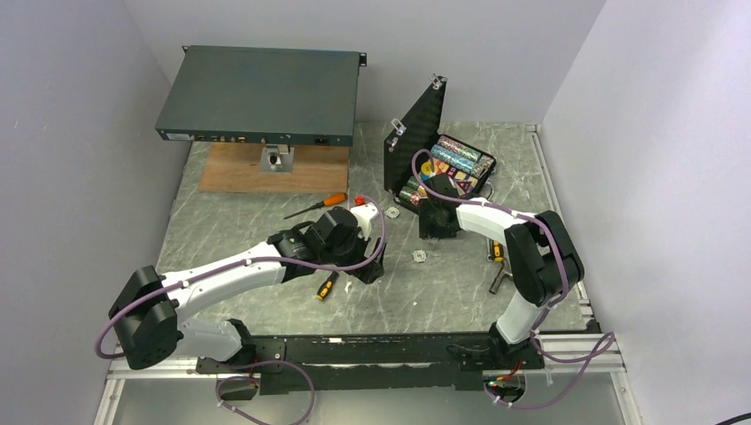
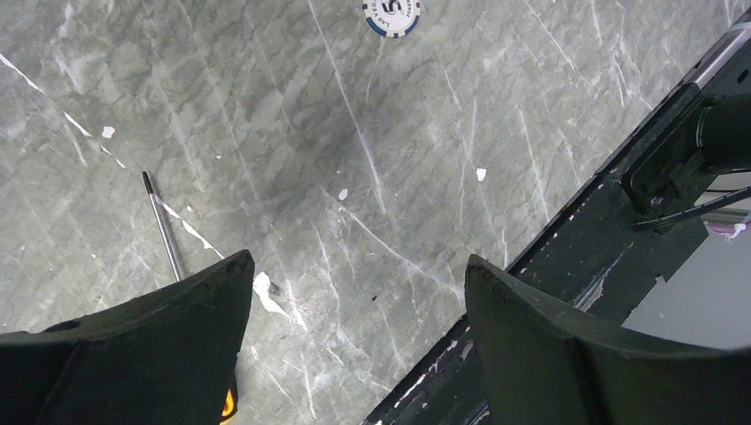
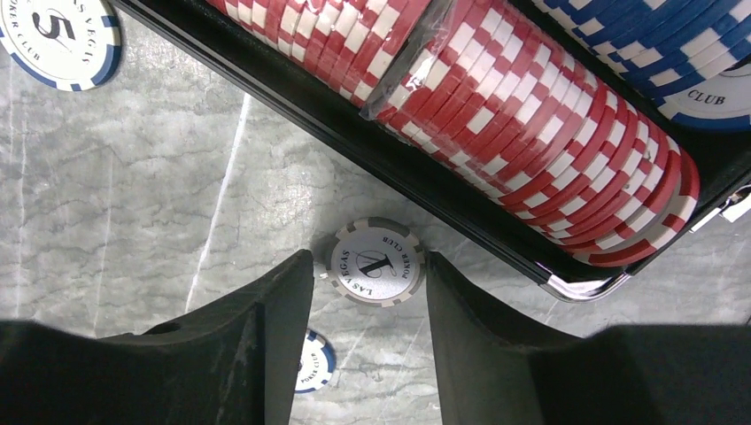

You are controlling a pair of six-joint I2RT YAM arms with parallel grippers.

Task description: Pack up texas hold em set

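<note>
The black case [image 1: 485, 177] stands open at the back right, lid [image 1: 416, 124] upright, with multicoloured chip rows [image 1: 456, 159] inside. In the right wrist view, red chip rows [image 3: 549, 133] and blue ones [image 3: 673, 44] fill it. My right gripper [image 3: 370, 266] hangs just outside the case's front wall. It is open around a grey-white chip [image 3: 376, 262] lying flat: the right finger touches it and a sliver of gap remains on the left. My left gripper [image 2: 359, 266] is wide open over bare table. Loose chips [image 1: 392, 212] [image 1: 421, 257] and a red token [image 1: 360, 200] lie mid-table.
A blue-edged chip [image 3: 314, 361] lies half under my right gripper's left finger, and another marked 5 [image 3: 58, 40] lies further off. Orange-and-black screwdrivers [image 1: 310, 205] [image 1: 328, 285] [image 1: 498, 252] lie around. A dark-green rack unit [image 1: 261, 93] sits on a wooden block at the back left. The table's front rail [image 2: 567, 266] runs beside my left gripper.
</note>
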